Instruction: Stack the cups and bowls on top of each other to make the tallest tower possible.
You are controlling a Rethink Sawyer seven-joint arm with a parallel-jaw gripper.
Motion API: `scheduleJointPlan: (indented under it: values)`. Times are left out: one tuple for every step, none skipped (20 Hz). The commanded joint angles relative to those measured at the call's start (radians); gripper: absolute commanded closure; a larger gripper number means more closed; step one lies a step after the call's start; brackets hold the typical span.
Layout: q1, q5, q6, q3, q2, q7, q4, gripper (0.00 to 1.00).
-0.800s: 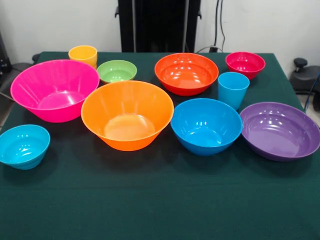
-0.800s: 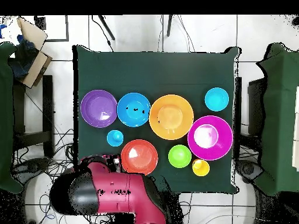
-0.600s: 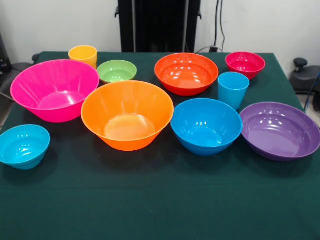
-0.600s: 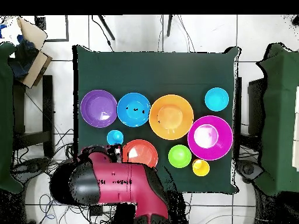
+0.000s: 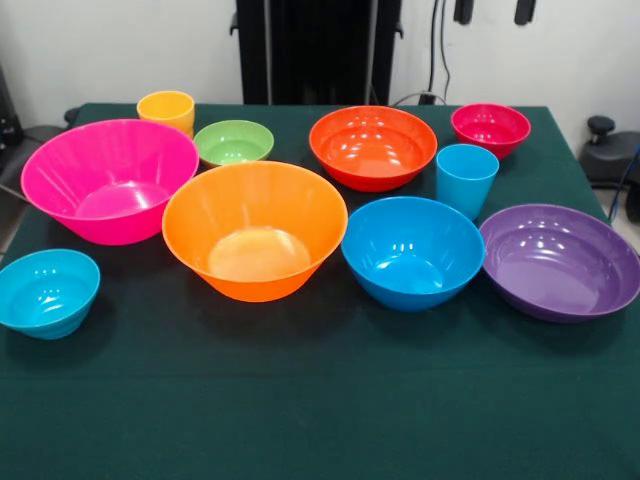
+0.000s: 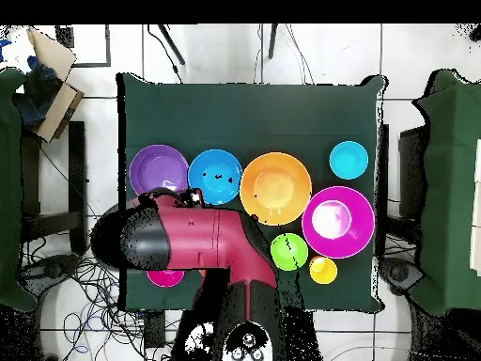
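Only the two dark fingertips of my gripper (image 5: 493,10) show at the top edge, apart and empty, above and in front of the small magenta bowl (image 5: 490,128). Every bowl and cup stands alone on the cloth. The yellow-orange cup (image 5: 167,108), green bowl (image 5: 233,141) and red-orange bowl (image 5: 373,146) are at the back. In the middle are the pink bowl (image 5: 108,178), orange bowl (image 5: 255,228), light blue cup (image 5: 466,178), blue bowl (image 5: 413,250) and purple bowl (image 5: 560,260). The teal bowl (image 5: 47,290) sits front left. Overhead, the red arm (image 6: 202,244) hides the red-orange bowl and the blue cup.
A dark green cloth (image 5: 320,400) covers the table, with open cloth along its front edge. Green-covered furniture (image 6: 451,188) flanks the table on both sides in the overhead view, and a cardboard box (image 6: 47,66) sits off one corner.
The arm has swung out over the table, now covering the red-orange bowl and the blue cup overhead. Its fingertips have come into the top of the front view. No bowl or cup has moved.
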Motion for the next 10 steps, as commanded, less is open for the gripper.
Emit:
scheduleJointPlan:
  values:
    - [-0.003, -0.038, -0.032, 0.082, 0.174, 0.084, -0.094, 0.0]
    - [-0.001, -0.039, -0.042, 0.081, 0.177, 0.085, -0.088, 0.0]
    - [0.001, -0.042, -0.064, 0.079, 0.189, 0.089, -0.081, 0.0]
    - [0.004, -0.044, -0.076, 0.078, 0.195, 0.092, -0.074, 0.0]
    - [0.002, -0.043, -0.09, 0.079, 0.212, 0.094, -0.069, 0.0]
    - [0.0, -0.041, -0.1, 0.082, 0.218, 0.094, -0.062, 0.0]
    - [-0.007, -0.041, -0.12, 0.088, 0.231, 0.091, -0.056, 0.0]
    - [-0.008, -0.041, -0.131, 0.089, 0.236, 0.091, -0.052, 0.0]
    - [-0.006, -0.042, -0.138, 0.087, 0.238, 0.092, -0.051, 0.0]
    - [-0.005, -0.043, -0.145, 0.085, 0.241, 0.093, -0.049, 0.0]
